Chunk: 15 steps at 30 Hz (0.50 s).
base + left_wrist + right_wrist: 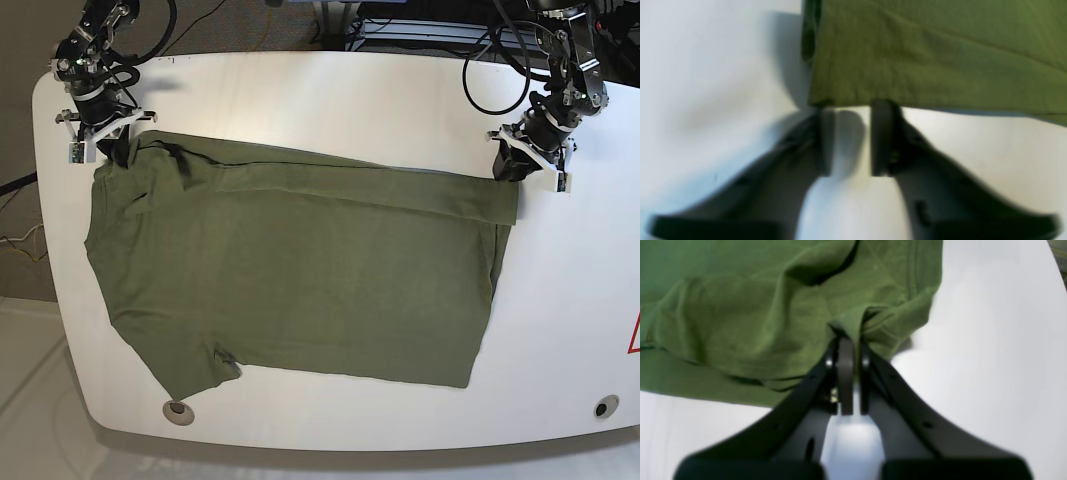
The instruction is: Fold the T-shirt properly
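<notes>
Although the collar and any printed label of the olive-green T-shirt (pixel 300 270) cannot be made out, the garment is seen spread across the white worktop (pixel 340 420), reaching from near its left edge to right of centre in the base view. Both wrist views crop the cloth, and each shows only part of the side nearest the arms. The right gripper (pixel 855 350) has its fingers pinching a raised fold of fabric at one corner; the fingertips are partly masked by the cloth. The left gripper (pixel 851 106), blurred in its wrist view, has its fingers spread slightly, with a gap between them, at the T-shirt's opposite corner; whether they touch the hem is unclear. The material is soft and matte, with a long, narrow folded band along the arm side, rounded wrinkles near the right gripper and a smoother, broad central panel. Both arms are cut off by the upper frame edge.
</notes>
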### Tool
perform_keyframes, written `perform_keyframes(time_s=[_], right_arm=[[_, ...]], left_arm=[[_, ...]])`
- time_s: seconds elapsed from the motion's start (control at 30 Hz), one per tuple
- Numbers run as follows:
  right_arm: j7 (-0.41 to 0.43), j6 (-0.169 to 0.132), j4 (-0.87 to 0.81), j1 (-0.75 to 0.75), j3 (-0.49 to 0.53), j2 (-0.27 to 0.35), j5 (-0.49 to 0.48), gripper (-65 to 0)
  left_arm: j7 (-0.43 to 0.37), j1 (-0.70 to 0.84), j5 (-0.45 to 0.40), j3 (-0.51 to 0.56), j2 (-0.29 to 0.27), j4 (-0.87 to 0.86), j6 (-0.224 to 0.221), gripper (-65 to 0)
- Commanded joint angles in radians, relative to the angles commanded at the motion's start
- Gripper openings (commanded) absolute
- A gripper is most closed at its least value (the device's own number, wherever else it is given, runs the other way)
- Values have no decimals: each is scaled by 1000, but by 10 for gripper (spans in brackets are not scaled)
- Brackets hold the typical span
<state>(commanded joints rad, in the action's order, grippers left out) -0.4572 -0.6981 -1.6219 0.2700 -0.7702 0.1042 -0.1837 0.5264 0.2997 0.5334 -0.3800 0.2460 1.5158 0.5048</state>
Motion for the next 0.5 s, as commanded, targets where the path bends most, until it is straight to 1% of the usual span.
perform_keyframes(time_s=[0.07,0.1,0.17,0.23,0.37,0.43,0.5], right_arm=[[-3,0,2,2,-1,-1,0,-650],[-5,0,4,4,-3,-2,-1,-650],[-5,0,6,5,-3,-3,-1,-650],[-5,0,5,6,-4,-3,-2,-650],[-6,0,7,8,-5,-3,-1,-650],[-8,0,8,2,-6,-4,4,-650],[-9,0,8,2,-7,-5,5,-650]], left_arm=[[0,11,1,-7,0,8,3,-644],[-1,18,0,-13,-1,12,6,-650],[-1,21,0,-16,-1,14,8,-650],[2,22,0,-20,0,12,11,-631],[11,20,-2,-30,0,10,20,-557],[25,9,-9,-25,-2,-1,23,-445],[23,10,-8,-29,-2,-4,24,-440]])
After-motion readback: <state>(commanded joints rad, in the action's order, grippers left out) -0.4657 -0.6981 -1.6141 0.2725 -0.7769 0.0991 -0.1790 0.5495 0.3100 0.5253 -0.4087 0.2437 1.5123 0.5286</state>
